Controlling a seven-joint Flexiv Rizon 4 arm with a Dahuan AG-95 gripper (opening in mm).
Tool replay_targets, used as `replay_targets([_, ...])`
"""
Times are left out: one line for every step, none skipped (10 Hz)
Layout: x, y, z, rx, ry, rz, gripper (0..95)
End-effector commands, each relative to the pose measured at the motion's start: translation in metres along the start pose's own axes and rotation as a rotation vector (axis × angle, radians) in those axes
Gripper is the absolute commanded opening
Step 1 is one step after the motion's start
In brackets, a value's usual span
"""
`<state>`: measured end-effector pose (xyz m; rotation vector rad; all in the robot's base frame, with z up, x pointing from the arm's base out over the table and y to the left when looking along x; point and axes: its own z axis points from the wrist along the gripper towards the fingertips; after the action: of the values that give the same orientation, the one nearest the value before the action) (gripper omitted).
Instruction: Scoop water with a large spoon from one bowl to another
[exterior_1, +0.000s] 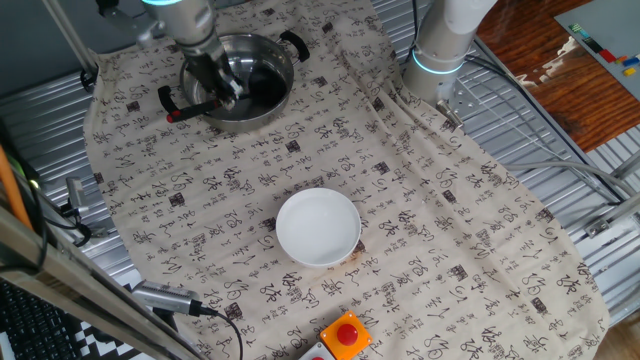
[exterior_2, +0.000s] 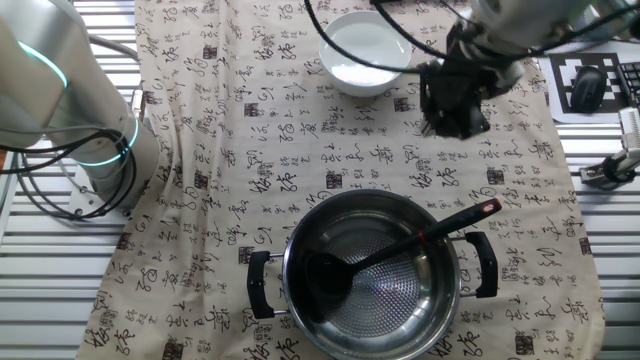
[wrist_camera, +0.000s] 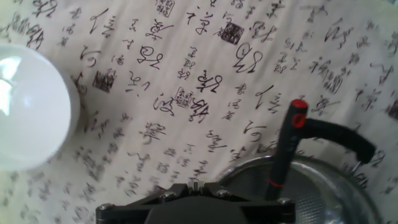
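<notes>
Steel pot (exterior_2: 372, 270) holds the ladle (exterior_2: 400, 245); the gripper (exterior_2: 455, 110) hovers above, empty; finger spacing cannot be told.

Steel pot (exterior_2: 372, 275) looked polished, mirror-bright, dimpled floor. Ladle (exterior_2: 385, 252) matt black, plastic-looking, red tip. White bowl (exterior_1: 318, 227) smooth, glossy. Cloth (exterior_1: 460, 230) matt, printed fabric, wrinkled.

Two fixed views look down from opposite counter sides, both showing pot (exterior_1: 237, 68) and bowl (exterior_1: 318, 227); hand view close, sharing bowl edge, pot rim.
</notes>
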<state>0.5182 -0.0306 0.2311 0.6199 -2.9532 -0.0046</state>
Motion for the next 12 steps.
replay_targets([0.002, 0.000, 0.000, -0.013, -0.010, -0.142, 0.0])
replay_targets([0.002, 0.000, 0.000, -0.023, -0.014, -0.142, 0.0])
replay_targets([0.002, 0.000, 0.000, -0.022, -0.014, -0.139, 0.0])
replay_targets([0.000, 0.016, 0.003, -0.017, -0.011, -0.108, 0.0])
replay_targets([-0.001, 0.034, 0.007, -0.008, -0.014, -0.077, 0.0])
replay_targets([-0.005, 0.052, 0.010, 0.002, -0.016, -0.040, 0.0])
replay_targets([-0.008, 0.053, 0.012, 0.005, -0.022, -0.030, 0.0])
replay_targets([-0.009, 0.052, 0.012, 0.006, -0.025, -0.030, 0.0])
replay_targets([-0.009, 0.052, 0.012, 0.001, -0.019, -0.054, 0.0])
replay_targets([-0.009, 0.052, 0.012, -0.003, -0.019, -0.064, 0.0])
replay_targets([-0.009, 0.052, 0.012, -0.017, -0.016, -0.069, 0.0])
replay_targets([-0.009, 0.052, 0.012, -0.018, -0.012, -0.051, 0.0])
